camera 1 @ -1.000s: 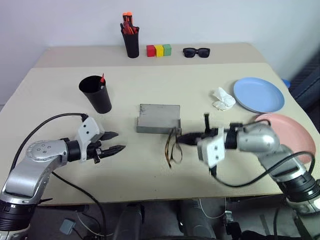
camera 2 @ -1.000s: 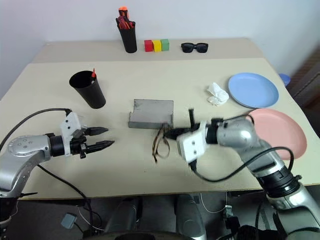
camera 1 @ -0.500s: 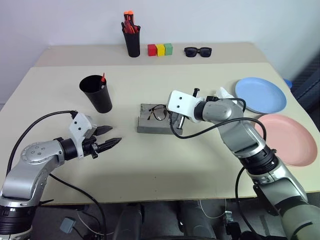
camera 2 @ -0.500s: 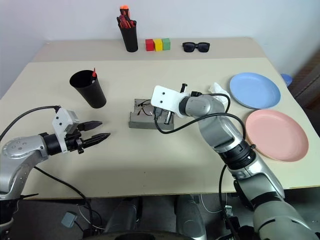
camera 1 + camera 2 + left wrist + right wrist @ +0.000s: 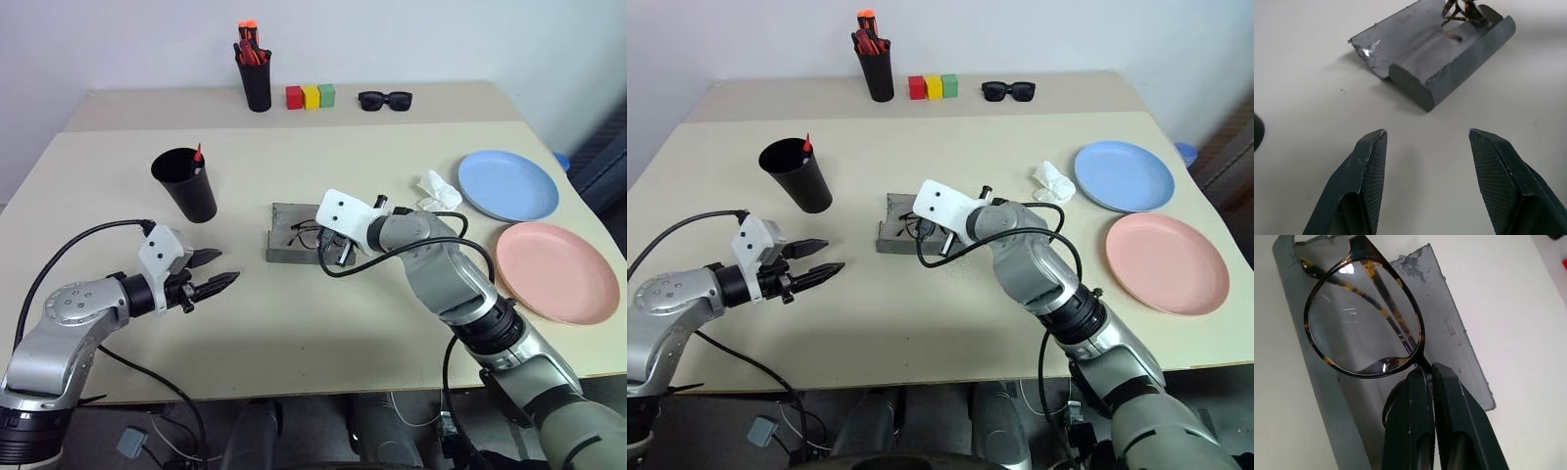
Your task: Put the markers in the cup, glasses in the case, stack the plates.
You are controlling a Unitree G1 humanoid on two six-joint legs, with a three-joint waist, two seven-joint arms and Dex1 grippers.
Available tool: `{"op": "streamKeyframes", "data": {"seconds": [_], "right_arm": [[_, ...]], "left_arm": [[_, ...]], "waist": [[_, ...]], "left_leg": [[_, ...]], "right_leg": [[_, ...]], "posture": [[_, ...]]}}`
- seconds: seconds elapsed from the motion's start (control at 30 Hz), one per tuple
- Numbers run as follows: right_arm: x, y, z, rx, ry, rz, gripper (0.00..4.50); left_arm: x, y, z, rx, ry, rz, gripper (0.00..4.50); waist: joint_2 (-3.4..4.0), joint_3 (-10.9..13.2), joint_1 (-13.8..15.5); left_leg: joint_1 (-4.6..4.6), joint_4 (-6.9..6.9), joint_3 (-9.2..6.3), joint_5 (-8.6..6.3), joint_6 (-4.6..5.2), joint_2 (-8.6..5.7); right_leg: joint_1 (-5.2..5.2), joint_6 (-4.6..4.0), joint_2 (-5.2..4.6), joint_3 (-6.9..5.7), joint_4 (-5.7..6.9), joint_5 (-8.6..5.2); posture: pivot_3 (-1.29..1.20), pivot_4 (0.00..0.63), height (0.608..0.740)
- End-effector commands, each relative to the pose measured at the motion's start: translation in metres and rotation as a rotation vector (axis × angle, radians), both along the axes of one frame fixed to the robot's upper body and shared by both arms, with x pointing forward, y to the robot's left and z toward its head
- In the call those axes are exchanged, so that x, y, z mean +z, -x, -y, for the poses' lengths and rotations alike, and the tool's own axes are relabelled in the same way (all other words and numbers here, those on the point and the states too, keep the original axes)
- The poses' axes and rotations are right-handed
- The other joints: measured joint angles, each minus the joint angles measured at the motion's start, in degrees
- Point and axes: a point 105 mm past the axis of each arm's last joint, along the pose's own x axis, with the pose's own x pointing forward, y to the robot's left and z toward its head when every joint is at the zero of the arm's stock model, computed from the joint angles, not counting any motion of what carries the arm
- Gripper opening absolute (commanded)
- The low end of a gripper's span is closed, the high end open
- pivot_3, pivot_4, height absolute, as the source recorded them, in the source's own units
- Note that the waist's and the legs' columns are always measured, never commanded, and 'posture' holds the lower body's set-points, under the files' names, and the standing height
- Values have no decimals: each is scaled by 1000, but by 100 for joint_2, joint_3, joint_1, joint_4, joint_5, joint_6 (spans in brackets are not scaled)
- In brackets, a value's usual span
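Hovering above the bare table (image 5: 294,333) near the black cup (image 5: 186,183), left gripper (image 5: 219,272) with fingers parted and empty. Pinched tight on the bridge of the glasses (image 5: 1364,318), right gripper (image 5: 1432,377) over the open grey case (image 5: 292,235). Farther right, crumpled tissue (image 5: 436,189), then blue plate (image 5: 507,184) and pink plate (image 5: 558,271) side by side, unstacked.

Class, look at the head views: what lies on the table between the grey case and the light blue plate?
A crumpled white tissue lies between the case and the blue plate, seen in both head views.
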Motion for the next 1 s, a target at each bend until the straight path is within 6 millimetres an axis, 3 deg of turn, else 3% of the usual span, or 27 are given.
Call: {"op": "streamKeyframes", "data": {"seconds": [0.03, 0.13, 0.4, 0.53, 0.73, 1.0], "right_arm": [[11, -3, -6, -16, -24, 49, 978], [15, -3, -8, -13, -38, 63, 2402], [34, 12, -3, 146, -54, 115, 2402], [23, 13, 5, 185, 14, 129, 2402], [6, 24, -13, 278, 15, 101, 2402], [4, 6, -29, 200, -28, 161, 2402]], "left_arm": [[7, -2, 3, -14, 4, 33, 2716], [6, -2, 4, -13, 3, 34, 2716], [9, -4, -4, 23, -3, 41, 2716], [10, -4, -6, 32, -3, 44, 2716], [12, -5, -7, 35, -3, 49, 2716], [14, -5, -5, 42, 1, 54, 2716]], "waist": [[0, 0, 4], [0, 0, 5], [0, 0, 8], [0, 0, 8], [0, 0, -14], [0, 0, 10]], "left_leg": [[0, -3, 0, 0, 0, 0], [0, -4, 0, 0, 0, 0], [0, -8, 0, 0, -1, 0], [1, -9, 0, 0, -1, 0], [3, -13, 0, 1, 0, 1], [2, -13, 0, 1, -2, 1]], "right_leg": [[-1, 3, 0, 0, 0, 2], [-1, 4, 0, 0, 0, 2], [-1, 5, 0, 0, -4, 2], [0, 0, -1, -1, -7, 0], [-2, 2, 1, -1, -6, 1], [-1, 0, 0, -1, -7, 0]], "posture": [[0, 150, 740], [0, 150, 740], [0, 150, 740], [0, 150, 740], [0, 150, 740], [0, 150, 740]]}}
